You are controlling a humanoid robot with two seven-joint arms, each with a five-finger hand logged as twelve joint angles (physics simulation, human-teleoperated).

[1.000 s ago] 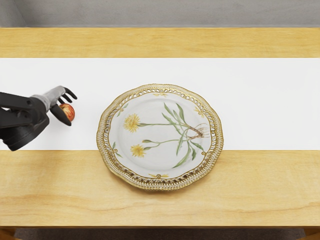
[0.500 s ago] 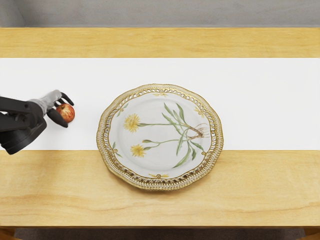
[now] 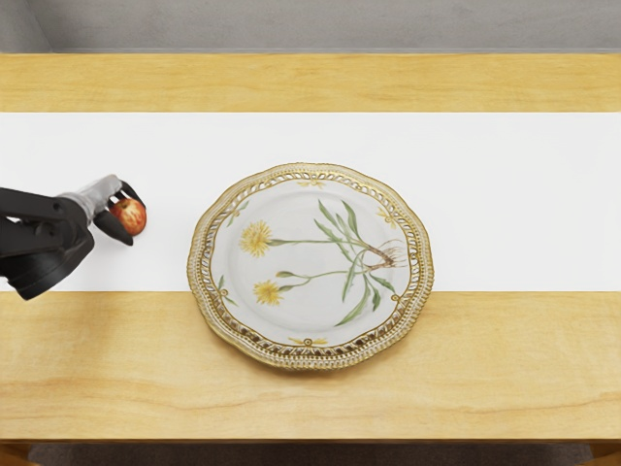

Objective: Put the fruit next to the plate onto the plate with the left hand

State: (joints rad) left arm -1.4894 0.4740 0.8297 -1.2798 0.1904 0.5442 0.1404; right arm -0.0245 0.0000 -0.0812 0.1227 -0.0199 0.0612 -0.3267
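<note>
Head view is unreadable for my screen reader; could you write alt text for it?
The left hand grips a small red fruit at the white runner's left end, apart from a large flowered plate in the middle of a wooden table.

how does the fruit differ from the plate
The fruit is small, round and red; the plate is far wider, flat, white with yellow flowers and a gold rim. The left hand curls its fingers around the fruit; nothing touches the plate. Both sit over the white runner.
</note>
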